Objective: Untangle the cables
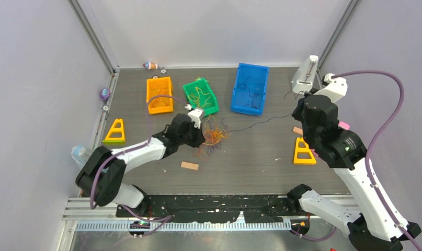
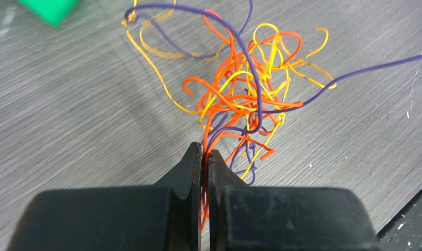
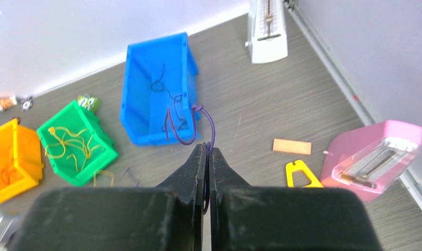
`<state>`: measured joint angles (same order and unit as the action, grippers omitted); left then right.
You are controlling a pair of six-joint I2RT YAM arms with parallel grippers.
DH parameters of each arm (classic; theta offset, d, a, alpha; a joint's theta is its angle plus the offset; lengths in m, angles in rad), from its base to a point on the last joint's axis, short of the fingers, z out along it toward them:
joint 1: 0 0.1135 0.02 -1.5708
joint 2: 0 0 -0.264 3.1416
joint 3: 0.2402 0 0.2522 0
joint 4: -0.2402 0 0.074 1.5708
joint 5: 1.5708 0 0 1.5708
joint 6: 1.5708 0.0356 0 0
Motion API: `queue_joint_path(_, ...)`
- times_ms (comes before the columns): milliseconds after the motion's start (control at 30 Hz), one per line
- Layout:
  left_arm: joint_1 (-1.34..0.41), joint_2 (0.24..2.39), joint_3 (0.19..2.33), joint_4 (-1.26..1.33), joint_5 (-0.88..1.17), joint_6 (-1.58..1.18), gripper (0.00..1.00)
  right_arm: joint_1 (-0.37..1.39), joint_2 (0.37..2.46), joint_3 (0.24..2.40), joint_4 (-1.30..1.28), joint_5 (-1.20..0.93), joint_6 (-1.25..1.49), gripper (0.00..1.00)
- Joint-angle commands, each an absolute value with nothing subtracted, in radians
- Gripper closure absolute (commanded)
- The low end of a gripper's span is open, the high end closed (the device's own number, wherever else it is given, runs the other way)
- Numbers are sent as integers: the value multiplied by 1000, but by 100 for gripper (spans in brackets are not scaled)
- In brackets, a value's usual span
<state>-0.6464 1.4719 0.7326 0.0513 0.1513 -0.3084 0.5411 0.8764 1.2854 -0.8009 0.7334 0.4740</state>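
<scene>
My left jaws are pinched shut on orange strands of the tangle (image 2: 245, 99), which fans toward twelve o'clock on the surface (image 2: 67, 104). My right jaws clamp one purple cable (image 3: 213, 125), with the blue bin (image 3: 156, 68) at eleven o'clock. The bins already hold strands, so I judge the job partly done, with this knot left.

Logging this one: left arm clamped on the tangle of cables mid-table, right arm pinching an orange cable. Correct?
Not quite: the cable in the right gripper is purple, not orange. The right wrist view shows it looping up from between the shut fingers. The left gripper is indeed clamped on the tangle.
</scene>
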Motion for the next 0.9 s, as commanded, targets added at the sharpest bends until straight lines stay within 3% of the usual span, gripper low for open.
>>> queue_joint_path(0, -631, 1299, 619, 222, 17, -329, 100, 529, 943, 1376, -774, 857, 426, 95)
queue_joint_path(133, -625, 1182, 545, 205, -159, -322, 100, 471, 1011, 1432, -773, 867, 449, 95)
queue_joint_path(267, -598, 1152, 533, 124, -252, -350, 100, 295, 1038, 1478, -772, 805, 474, 95)
queue_joint_path(533, -353, 1163, 487, 97, -113, -514, 100, 87, 1023, 1570, -805, 849, 466, 95)
queue_joint_path(700, -341, 1151, 471, 142, -49, -516, 100, 75, 1003, 1496, -687, 523, 413, 95)
queue_joint_path(867, -341, 1124, 446, 209, 37, -483, 100, 77, 1072, 1517, -666, 340, 398, 95)
